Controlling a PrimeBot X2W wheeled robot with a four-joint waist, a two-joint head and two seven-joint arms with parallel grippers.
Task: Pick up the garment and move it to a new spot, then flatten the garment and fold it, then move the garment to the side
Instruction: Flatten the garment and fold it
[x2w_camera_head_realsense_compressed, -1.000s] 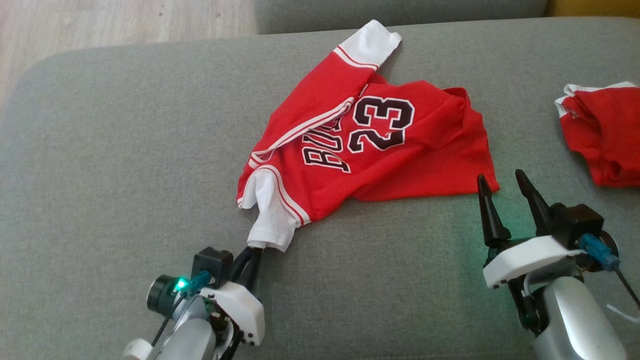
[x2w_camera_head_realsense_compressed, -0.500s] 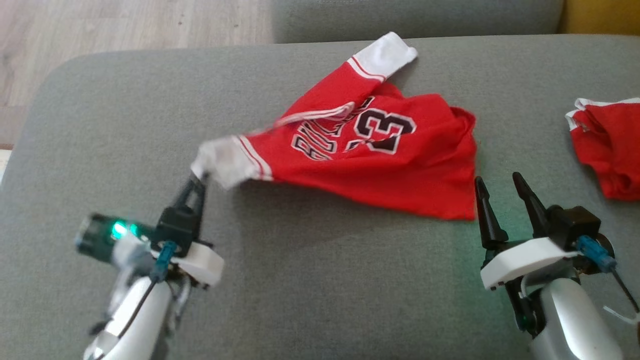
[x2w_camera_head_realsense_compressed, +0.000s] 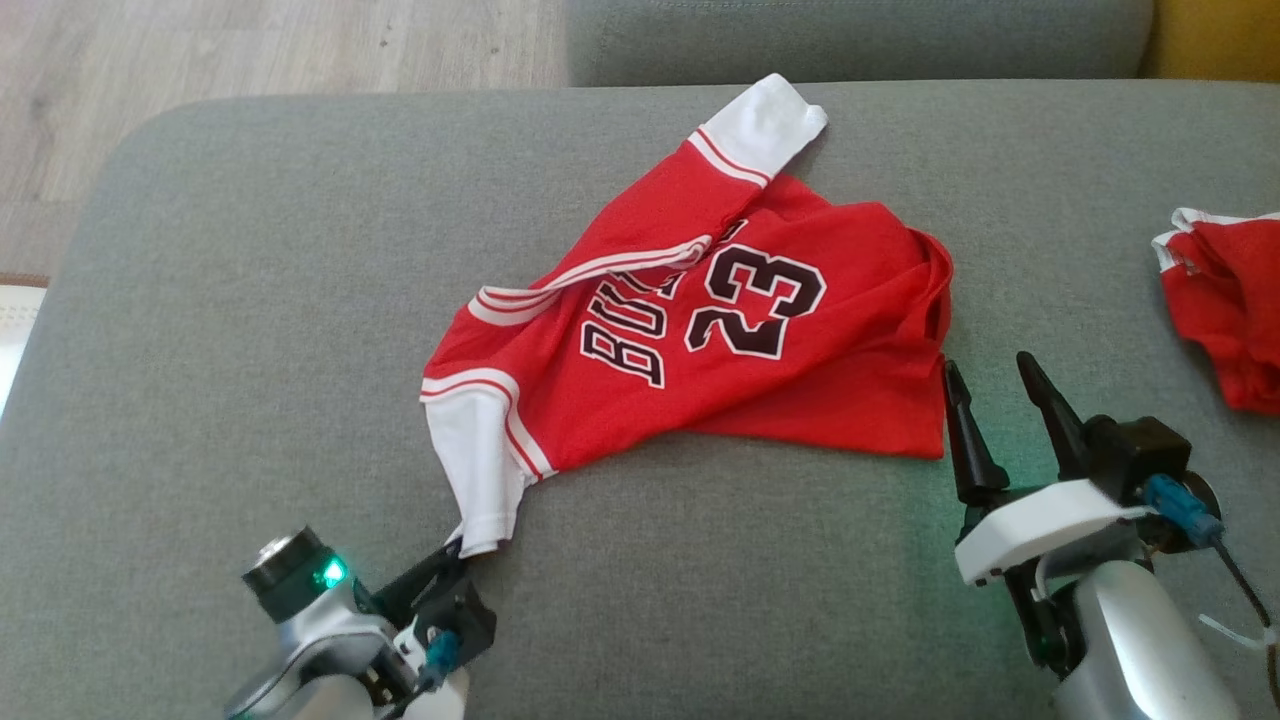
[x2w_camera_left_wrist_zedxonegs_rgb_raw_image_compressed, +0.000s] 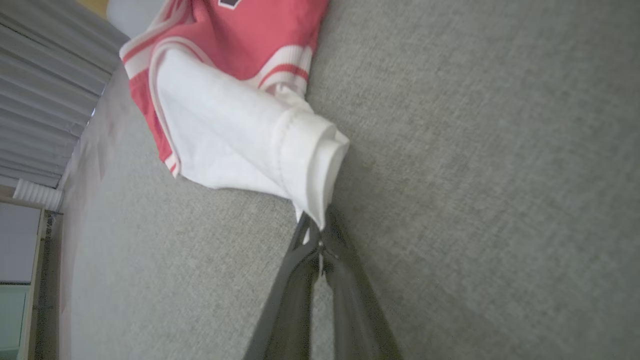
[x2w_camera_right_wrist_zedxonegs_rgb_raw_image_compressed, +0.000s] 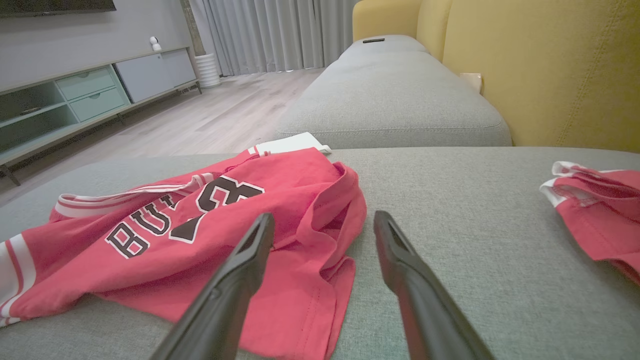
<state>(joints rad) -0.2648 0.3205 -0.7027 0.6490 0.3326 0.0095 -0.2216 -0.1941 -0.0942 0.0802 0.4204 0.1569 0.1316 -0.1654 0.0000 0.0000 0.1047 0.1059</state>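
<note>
L fingers pinch just the white cuff edge; R fingers spread, beside the hem. Garment lies crumpled mid sofa cushion. Main risk: thin grip slips on a pull. Lesser: sleeve stretches, body bunches.

I face a grey sofa seat; beside it rises a yellow backrest, beyond it pale wood floor, a low cabinet and grey curtains.

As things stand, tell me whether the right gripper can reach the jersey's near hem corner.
Probably yes: the right gripper, fingers open, sits just beside the hem corner of the red jersey, with only bare sofa cushion between.
</note>
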